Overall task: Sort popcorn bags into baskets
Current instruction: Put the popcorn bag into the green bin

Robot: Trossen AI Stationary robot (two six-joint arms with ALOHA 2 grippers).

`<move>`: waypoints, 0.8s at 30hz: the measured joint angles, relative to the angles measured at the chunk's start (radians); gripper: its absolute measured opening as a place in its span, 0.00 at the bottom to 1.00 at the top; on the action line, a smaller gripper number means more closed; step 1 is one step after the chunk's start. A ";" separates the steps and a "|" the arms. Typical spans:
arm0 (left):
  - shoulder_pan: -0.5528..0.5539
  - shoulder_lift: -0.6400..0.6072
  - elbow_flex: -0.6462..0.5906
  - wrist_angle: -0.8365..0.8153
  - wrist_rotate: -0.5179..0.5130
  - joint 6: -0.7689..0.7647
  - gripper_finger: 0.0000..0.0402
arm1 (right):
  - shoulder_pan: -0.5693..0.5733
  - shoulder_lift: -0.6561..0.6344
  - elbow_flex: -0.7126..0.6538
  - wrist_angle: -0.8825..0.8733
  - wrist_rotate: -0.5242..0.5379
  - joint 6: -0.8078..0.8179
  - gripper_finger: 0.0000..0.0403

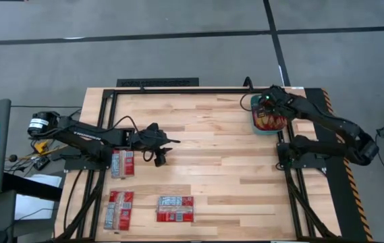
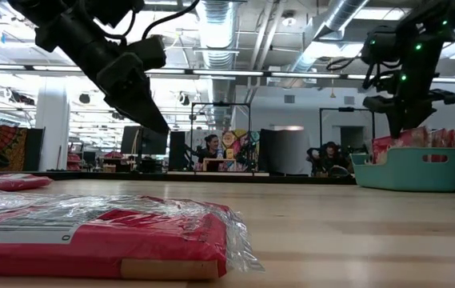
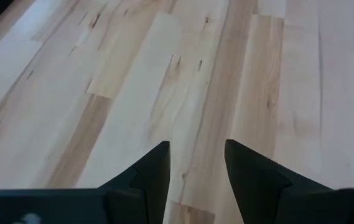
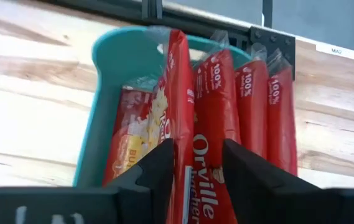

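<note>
The teal basket (image 1: 257, 125) stands at the table's far right and holds several red popcorn bags (image 4: 251, 106) set on edge. My right gripper (image 1: 267, 109) hovers just over it, open, its fingers on either side of one upright bag (image 4: 209, 106) without pinching it. In the low view the basket (image 2: 407, 172) sits under that gripper (image 2: 407, 128). Three more red bags lie flat at the near left: one (image 1: 123, 163) beside the left arm, two (image 1: 120, 209) (image 1: 175, 208) near the front edge. My left gripper (image 1: 161, 156) hangs open over bare wood (image 3: 195, 74), with nothing between its fingers.
A black frame (image 1: 178, 90) runs along the table's edges. The closest flat bag (image 2: 91, 232) fills the low view's near left. A cable and small parts (image 1: 40, 128) lie off the table's left side. People sit far back in the room (image 2: 211, 148).
</note>
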 joint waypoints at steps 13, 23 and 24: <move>-0.102 -0.226 0.001 -0.120 -0.110 -0.110 0.36 | 0.071 -0.238 0.000 0.078 -0.004 -0.032 0.37; -0.249 -0.146 0.001 -0.114 -0.163 -0.201 0.36 | 0.322 -0.347 0.000 0.377 -0.033 -0.152 0.34; -0.260 -0.129 0.001 -0.104 -0.166 -0.201 0.36 | 0.353 -0.346 0.000 0.417 -0.043 -0.160 0.34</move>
